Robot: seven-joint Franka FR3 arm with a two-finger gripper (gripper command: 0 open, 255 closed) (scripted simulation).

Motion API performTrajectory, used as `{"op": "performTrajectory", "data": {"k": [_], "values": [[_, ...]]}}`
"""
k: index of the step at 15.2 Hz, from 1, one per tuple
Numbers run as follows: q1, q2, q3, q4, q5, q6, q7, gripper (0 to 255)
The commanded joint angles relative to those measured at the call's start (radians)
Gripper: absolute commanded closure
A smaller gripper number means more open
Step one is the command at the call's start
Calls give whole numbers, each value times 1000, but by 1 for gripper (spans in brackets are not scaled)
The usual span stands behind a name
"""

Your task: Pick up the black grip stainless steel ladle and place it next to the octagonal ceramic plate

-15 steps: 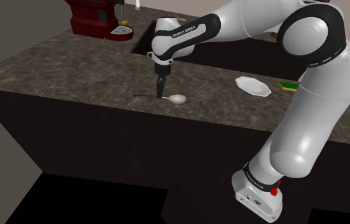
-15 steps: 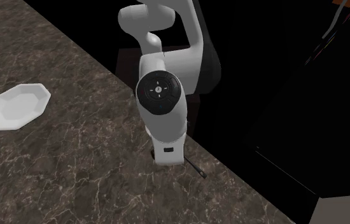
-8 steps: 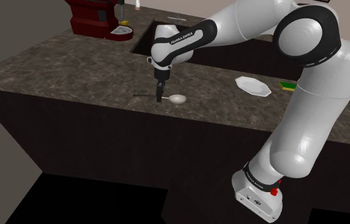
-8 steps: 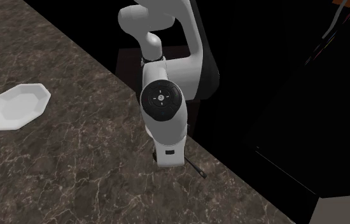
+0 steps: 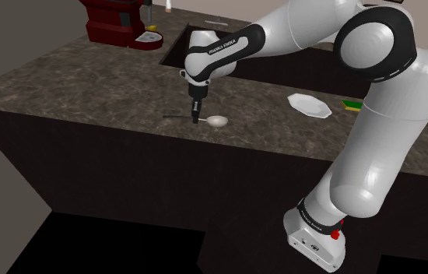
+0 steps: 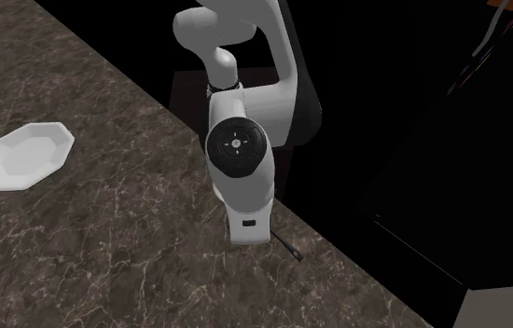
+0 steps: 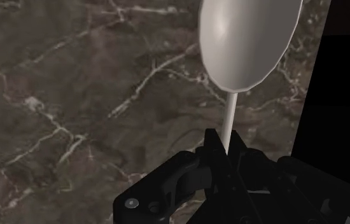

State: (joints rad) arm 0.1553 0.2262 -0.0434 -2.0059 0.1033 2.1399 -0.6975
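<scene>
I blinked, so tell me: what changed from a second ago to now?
The gripper shifted slightly and pinched shut on the thin stem of the ladle. The ladle lies on the countertop as before, and the white plate has not moved.

White arm [image 5: 387, 132] rises from base [image 5: 317, 240] at shoulder view's 5 o'clock, leans toward 1 o'clock up to large elbow [image 5: 376, 39] with dark joint. Forearm [image 5: 298, 27] runs from there toward 9 o'clock, dipping slightly. Wrist [image 5: 212, 54] bends downward; black gripper [image 5: 196, 117] points to 6 o'clock, near vertical. Second exterior view: round dark cap of wrist faces camera, white hand block [image 6: 248, 224] under it at 6 o'clock. Wrist view: fingers [image 7: 213, 153] pressed together, pinching thin stem of ladle [image 7: 250, 38].
</scene>
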Motion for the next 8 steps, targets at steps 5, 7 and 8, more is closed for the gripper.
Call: {"op": "performTrajectory", "data": {"k": [5,7,8], "values": [[0,0,0,0,0,0,0,255],[0,-7,0,5,-1,-12,1,255],[0,-14,-1,10,-2,-24,3,255]]}}
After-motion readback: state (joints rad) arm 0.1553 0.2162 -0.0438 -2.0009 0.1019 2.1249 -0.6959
